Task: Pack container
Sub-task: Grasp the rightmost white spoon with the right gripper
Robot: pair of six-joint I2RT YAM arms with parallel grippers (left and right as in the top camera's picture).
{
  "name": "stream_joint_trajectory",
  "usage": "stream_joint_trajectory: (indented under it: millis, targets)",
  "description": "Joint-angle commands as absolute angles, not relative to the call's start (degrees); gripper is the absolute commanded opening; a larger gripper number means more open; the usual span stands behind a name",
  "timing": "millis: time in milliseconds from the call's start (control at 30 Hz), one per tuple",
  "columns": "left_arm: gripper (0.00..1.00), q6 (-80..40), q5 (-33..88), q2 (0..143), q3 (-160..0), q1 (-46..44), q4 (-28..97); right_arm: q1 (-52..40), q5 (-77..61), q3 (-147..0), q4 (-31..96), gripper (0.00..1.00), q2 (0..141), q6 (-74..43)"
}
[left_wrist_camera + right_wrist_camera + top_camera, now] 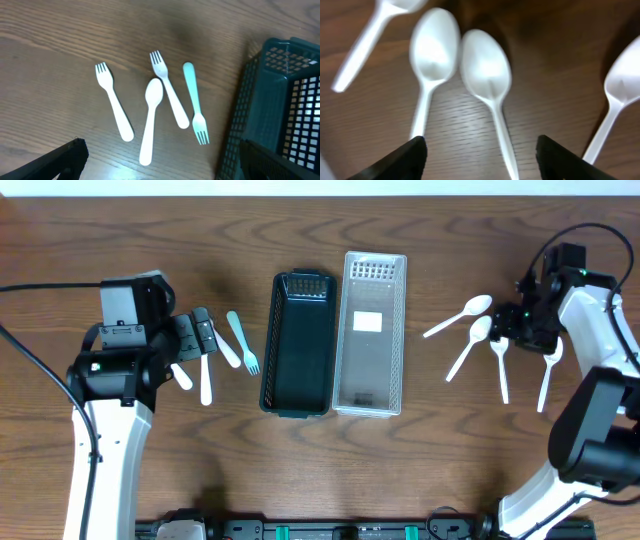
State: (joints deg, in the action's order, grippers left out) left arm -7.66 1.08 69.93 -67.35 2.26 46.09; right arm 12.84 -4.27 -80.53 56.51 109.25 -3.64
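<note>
Below right pincer [481, 157] | white spoon [485, 65] lies between spread jaws

Overhead looks straight down on the whole table [320, 480]. Left wrist looks down from mid height at forks [167, 90] and the dark basket [270, 100] edge, seen left of centre overhead. Right wrist sits very close, blurry, over white spoons [485, 65] at overhead's right

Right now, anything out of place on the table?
One white spoon lies among the three forks on the left, though the other four spoons sit right of the clear bin. Nothing looks spilled or damaged.
</note>
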Motion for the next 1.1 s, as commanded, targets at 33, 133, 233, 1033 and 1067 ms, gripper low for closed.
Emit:
stream_joint_trajectory:
  millis: [33, 133, 233, 1033, 1067]
  targets:
    - [0.98, -7.09, 0.4, 69.97, -68.71, 2.83, 46.22, 13.1, -0.16, -81.3, 57.04, 0.72, 111.37, -3.14]
    - [0.98, -7.09, 0.4, 69.97, -68.71, 2.83, 46.24, 13.1, -0.01, -81.28, 57.01, 0.68, 112.75, -3.14]
    - [0.98, -7.09, 0.4, 69.97, -68.71, 2.83, 46.26, 12.84, 0.12, -81.14, 57.25, 0.62, 114.04, -3.16]
    - [0.98, -7.09, 0.4, 69.97, -68.71, 2.83, 46.24, 12.67, 0.16, -80.51, 57.25, 0.08, 120.77, -4.49]
    - [0.98, -7.09, 0.4, 69.97, -68.71, 2.83, 46.24, 12.67, 0.19, -80.51, 57.28, 0.01, 120.77, -5.06]
